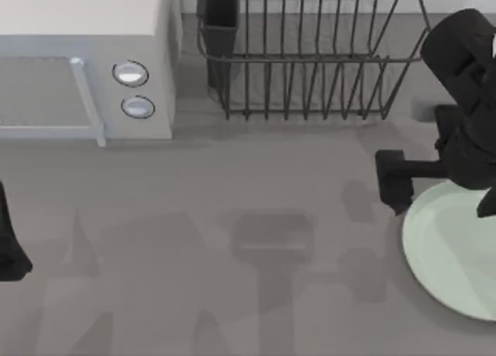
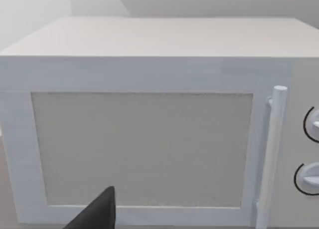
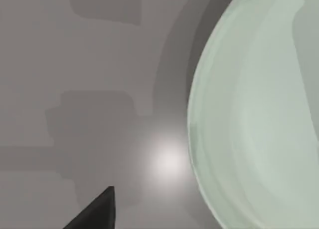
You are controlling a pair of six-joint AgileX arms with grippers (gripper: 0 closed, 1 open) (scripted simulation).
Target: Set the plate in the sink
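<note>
The pale mint-green plate (image 1: 453, 251) lies flat on the grey table at the right edge, partly cut off by the top view's border. In the right wrist view the plate (image 3: 259, 114) shows its glossy rim against the tabletop. My right gripper (image 1: 473, 170) hangs over the plate's far rim, with a black part of the arm jutting left past that rim. My left gripper (image 1: 12, 247) is parked at the table's left edge, facing the microwave. The sink is out of view.
A white microwave (image 1: 85, 69) (image 2: 149, 139) with two knobs stands at the back left. A dark wire dish rack (image 1: 310, 61) with a dark cup holder (image 1: 221, 19) stands at the back middle and right. Grey tabletop (image 1: 256, 216) spreads in front of both.
</note>
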